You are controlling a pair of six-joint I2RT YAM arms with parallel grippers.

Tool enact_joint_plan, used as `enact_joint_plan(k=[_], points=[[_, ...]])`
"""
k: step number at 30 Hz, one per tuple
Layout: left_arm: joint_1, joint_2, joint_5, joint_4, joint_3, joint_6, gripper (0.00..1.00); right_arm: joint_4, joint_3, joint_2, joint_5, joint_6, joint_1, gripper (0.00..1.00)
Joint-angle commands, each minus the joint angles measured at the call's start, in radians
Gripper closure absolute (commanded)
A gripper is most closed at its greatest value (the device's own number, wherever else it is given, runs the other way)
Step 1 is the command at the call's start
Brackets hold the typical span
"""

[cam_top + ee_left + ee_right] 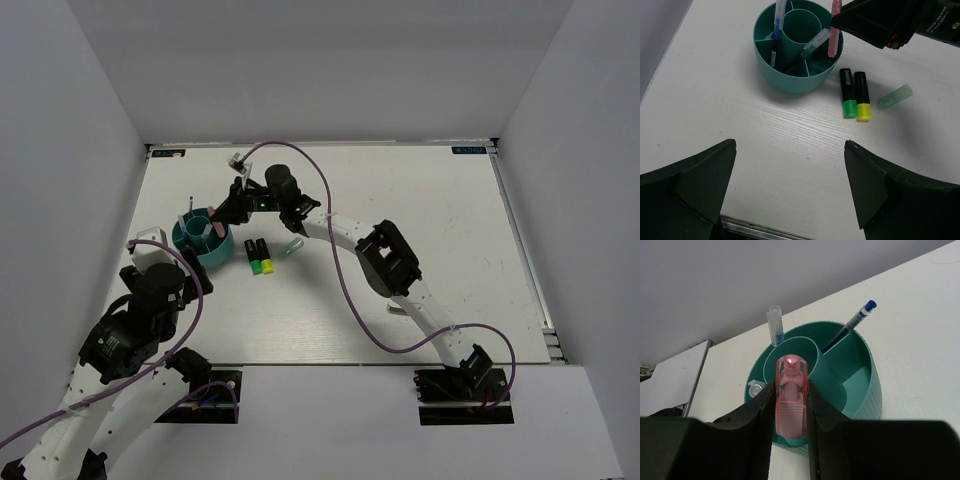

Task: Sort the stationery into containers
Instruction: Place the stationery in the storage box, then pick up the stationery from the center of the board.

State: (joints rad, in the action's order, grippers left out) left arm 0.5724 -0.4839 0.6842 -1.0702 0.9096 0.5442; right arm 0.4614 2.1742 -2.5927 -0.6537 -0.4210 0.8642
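Note:
The round teal holder (203, 238) (797, 47) (860, 385) stands at the table's left. Two blue pens (776, 35) (850, 325) and a pale clear-capped marker (812, 46) lean in its compartments. My right gripper (790, 384) (232, 208) is shut on a pink marker (791, 400) (834, 30), held upright over an outer compartment; its lower end is hidden. Two black markers, green-ended (848, 92) and yellow-ended (863, 96), lie side by side right of the holder (257, 257). A pale green marker (895, 96) (292, 247) lies beyond them. My left gripper (790, 144) hangs open nearer me, holding nothing.
The right arm (385, 255) stretches across the middle of the table. White walls enclose the left, back and right sides.

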Motion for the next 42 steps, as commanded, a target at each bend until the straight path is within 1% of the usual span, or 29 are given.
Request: enact_joint_plan(k=[1,5,6,7,9,10,12,13,15,16,19,23,24,25,28,30,31,32,33,34,35,36,37,38,39,40,41,42], points=[[-0.002,0.005,0.011,-0.013,0.003,0.011,0.01,0.071,-0.014,-0.004,0.019,-0.015,0.002,1.0],[-0.002,0.005,0.012,-0.017,0.005,0.011,0.01,0.071,-0.022,-0.004,0.02,-0.019,0.001,0.99],[-0.002,0.005,0.009,-0.017,0.003,0.011,0.01,0.072,-0.024,-0.004,0.02,-0.022,0.002,0.93],[0.0,0.004,0.009,-0.019,0.006,0.013,0.01,0.069,-0.024,-0.001,0.014,-0.018,-0.002,0.85],[-0.002,0.005,0.009,-0.02,0.003,0.013,0.01,0.072,-0.031,0.0,0.006,-0.015,-0.002,0.79],[-0.002,0.004,0.009,-0.02,0.005,0.016,0.01,0.069,-0.033,0.0,0.003,-0.013,-0.001,0.7],[-0.002,0.007,0.008,-0.02,0.006,0.016,0.01,0.072,-0.047,0.011,-0.007,-0.01,-0.002,0.6],[-0.002,0.005,0.006,-0.023,0.006,0.014,0.01,0.071,-0.045,0.014,-0.007,-0.007,-0.004,0.52],[-0.003,0.002,0.005,-0.02,0.009,0.014,0.01,0.068,-0.05,0.032,-0.009,-0.001,-0.007,0.47],[-0.003,0.004,0.003,-0.02,0.009,0.014,0.01,0.068,-0.054,0.043,-0.011,0.002,-0.01,0.47],[-0.005,-0.005,-0.003,-0.02,0.014,0.013,0.01,0.071,-0.086,0.075,-0.027,0.025,-0.016,0.42],[0.0,-0.021,-0.008,-0.025,0.032,0.005,0.01,0.074,-0.116,0.118,-0.044,0.048,-0.034,0.42],[-0.003,-0.024,-0.012,-0.03,0.038,0.003,0.01,0.074,-0.12,0.15,-0.05,0.047,-0.046,0.42],[0.0,-0.028,-0.015,-0.03,0.046,-0.001,0.03,0.068,-0.138,0.161,-0.049,0.051,-0.056,0.42],[0.0,-0.027,-0.023,-0.03,0.054,-0.009,0.11,0.045,-0.163,0.216,-0.055,0.08,-0.082,0.42],[-0.002,-0.024,-0.031,-0.024,0.052,-0.012,0.18,0.02,-0.175,0.252,-0.073,0.116,-0.108,0.42],[-0.003,-0.018,-0.035,-0.02,0.048,-0.012,0.22,-0.048,-0.203,0.29,-0.084,0.154,-0.114,0.42],[-0.005,-0.021,-0.04,-0.02,0.048,-0.013,0.34,-0.082,-0.212,0.302,-0.095,0.174,-0.12,0.42],[-0.002,-0.016,-0.041,-0.019,0.043,-0.012,0.44,-0.174,-0.218,0.318,-0.107,0.264,-0.132,0.42],[-0.002,-0.012,-0.044,-0.02,0.04,-0.013,0.56,-0.302,-0.24,0.357,-0.162,0.41,-0.133,0.44],[-0.002,-0.012,-0.051,-0.02,0.037,-0.015,0.77,-0.37,-0.249,0.368,-0.184,0.497,-0.14,0.49],[-0.002,-0.009,-0.054,-0.023,0.037,-0.013,0.84,-0.544,-0.254,0.381,-0.232,0.82,-0.142,0.61],[-0.003,-0.007,-0.055,-0.025,0.035,-0.015,0.9,-0.649,-0.252,0.403,-0.251,0.947,-0.143,0.68],[0.0,-0.007,-0.063,-0.028,0.032,-0.015,0.93,-0.97,-0.248,0.41,-0.251,1.076,-0.145,0.74],[0.001,-0.007,-0.064,-0.03,0.032,-0.018,0.93,-1.083,-0.245,0.413,-0.242,1.371,-0.143,0.79],[0.0,-0.008,-0.071,-0.031,0.031,-0.021,0.88,-1.183,-0.249,0.41,-0.207,1.626,-0.14,0.81],[-0.002,-0.012,-0.075,-0.031,0.026,-0.023,0.74,-1.412,-0.249,0.408,-0.16,1.728,-0.139,0.81],[-0.002,-0.015,-0.081,-0.034,0.026,-0.023,0.32,-1.464,-0.245,0.398,-0.129,1.921,-0.137,0.81]])
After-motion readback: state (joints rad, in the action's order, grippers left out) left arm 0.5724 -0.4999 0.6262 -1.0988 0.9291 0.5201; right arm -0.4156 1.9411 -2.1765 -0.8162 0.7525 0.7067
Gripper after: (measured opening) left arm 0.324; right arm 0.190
